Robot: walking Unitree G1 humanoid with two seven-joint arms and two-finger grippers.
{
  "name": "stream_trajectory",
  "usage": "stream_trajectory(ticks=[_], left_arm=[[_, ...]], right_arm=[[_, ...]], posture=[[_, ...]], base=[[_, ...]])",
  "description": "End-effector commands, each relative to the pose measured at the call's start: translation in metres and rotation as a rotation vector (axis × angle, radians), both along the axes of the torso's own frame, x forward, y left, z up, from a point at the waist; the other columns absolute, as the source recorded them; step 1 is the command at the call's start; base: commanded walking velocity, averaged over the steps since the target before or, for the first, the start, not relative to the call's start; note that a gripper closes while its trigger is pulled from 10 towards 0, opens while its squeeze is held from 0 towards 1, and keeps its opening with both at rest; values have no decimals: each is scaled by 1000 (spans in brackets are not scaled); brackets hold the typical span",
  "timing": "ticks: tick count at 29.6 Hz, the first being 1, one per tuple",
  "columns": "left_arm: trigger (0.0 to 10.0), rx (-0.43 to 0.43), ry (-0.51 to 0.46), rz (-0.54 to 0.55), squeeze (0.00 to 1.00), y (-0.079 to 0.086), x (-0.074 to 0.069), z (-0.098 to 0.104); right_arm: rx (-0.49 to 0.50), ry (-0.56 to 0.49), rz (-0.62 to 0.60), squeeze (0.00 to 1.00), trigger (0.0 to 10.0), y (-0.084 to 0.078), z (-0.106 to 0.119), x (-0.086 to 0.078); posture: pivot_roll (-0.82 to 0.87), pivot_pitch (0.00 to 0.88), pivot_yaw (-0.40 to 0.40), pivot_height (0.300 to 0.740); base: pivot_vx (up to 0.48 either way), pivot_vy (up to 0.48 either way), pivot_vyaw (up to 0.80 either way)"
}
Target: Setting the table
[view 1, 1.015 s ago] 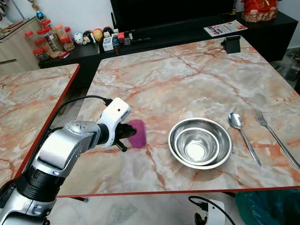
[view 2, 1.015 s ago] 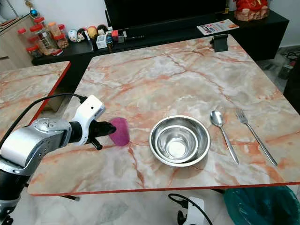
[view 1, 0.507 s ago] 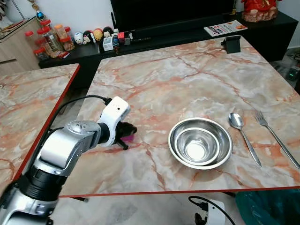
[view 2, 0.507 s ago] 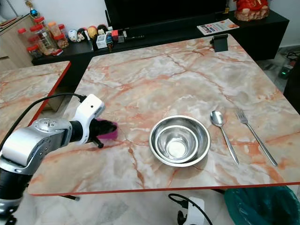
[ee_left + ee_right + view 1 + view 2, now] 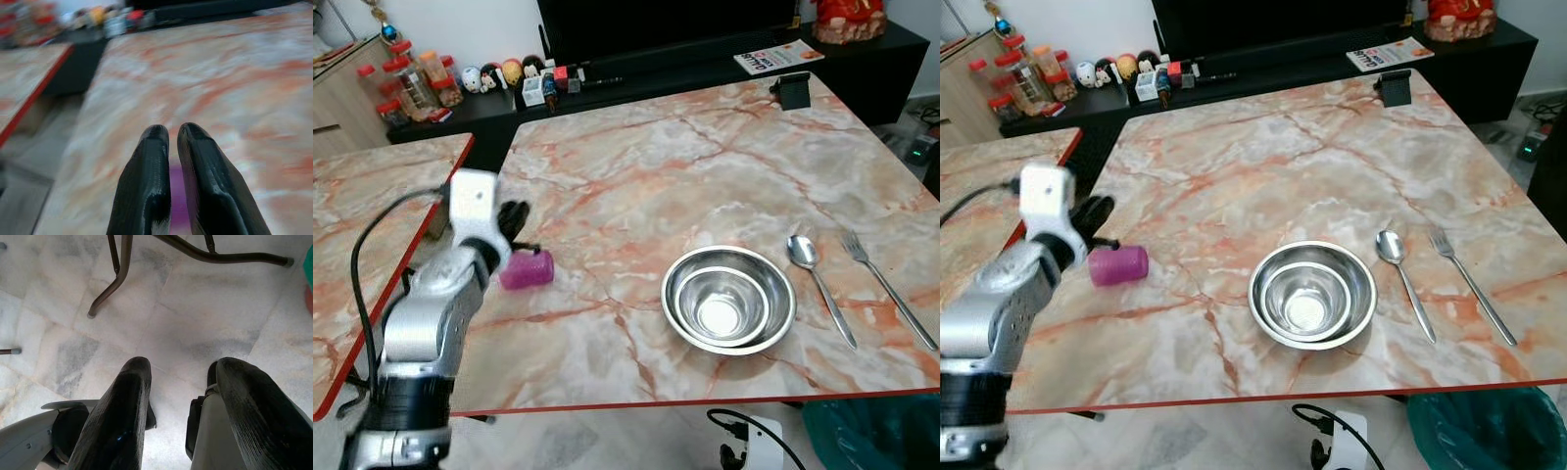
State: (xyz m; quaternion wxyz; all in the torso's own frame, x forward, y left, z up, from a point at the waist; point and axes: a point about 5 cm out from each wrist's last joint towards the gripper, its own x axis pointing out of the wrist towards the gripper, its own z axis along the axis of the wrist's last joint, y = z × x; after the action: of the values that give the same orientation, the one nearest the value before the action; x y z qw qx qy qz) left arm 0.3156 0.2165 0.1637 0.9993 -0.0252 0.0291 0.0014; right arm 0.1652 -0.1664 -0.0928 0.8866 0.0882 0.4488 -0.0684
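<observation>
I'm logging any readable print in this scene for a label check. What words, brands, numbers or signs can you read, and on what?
None can be read.
Booklet on the black cabinet: red and white cover print, too small to read.
Red-lidded jars and small boxes on the cabinet: labels too small to read.
Pink cup, steel bowls, spoon, fork, marble table: no print visible.

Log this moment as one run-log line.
left gripper: shut, lifted beside cup | pink cup: on its side, table's left | bowls, spoon, fork: placed | right gripper: idle
</observation>
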Motion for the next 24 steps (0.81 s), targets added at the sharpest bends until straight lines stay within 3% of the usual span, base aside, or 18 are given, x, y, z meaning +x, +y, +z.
stream_trajectory(ticks=[1, 9, 15, 18, 19, 24], left_arm=[[10000, -1, -6, 87, 0, 16, -5, -8], [10000, -106, -29, 158, 0, 22, -11, -26], [10000, 62, 33, 216, 0, 34, -26, -60], [10000, 94, 51, 239, 0, 38, -32, -68], [10000, 72, 43, 314, 0, 46, -40, -73], [10000, 116, -31, 415, 0, 59, -50, -66]], right_arm=[[15, 10, 4, 0, 10000, 6, -2, -3], [9, 10, 16, 0, 10000, 4, -1, -2], [14, 2, 10, 0, 10000, 5, -1, -1], [14, -2, 8, 0, 10000, 5, 0, 0], [13, -10, 8, 0, 10000, 3, 0, 1], [8, -20, 10, 0, 10000, 0, 2, 4]], posture=[[108, 44, 170, 740], [112, 46, 163, 740], [106, 36, 159, 740], [106, 35, 157, 740], [106, 38, 148, 740], [116, 35, 141, 740]], base=[[0, 0, 0], [0, 0, 0], [0, 0, 0], [0, 0, 0], [0, 0, 0], [0, 0, 0]])
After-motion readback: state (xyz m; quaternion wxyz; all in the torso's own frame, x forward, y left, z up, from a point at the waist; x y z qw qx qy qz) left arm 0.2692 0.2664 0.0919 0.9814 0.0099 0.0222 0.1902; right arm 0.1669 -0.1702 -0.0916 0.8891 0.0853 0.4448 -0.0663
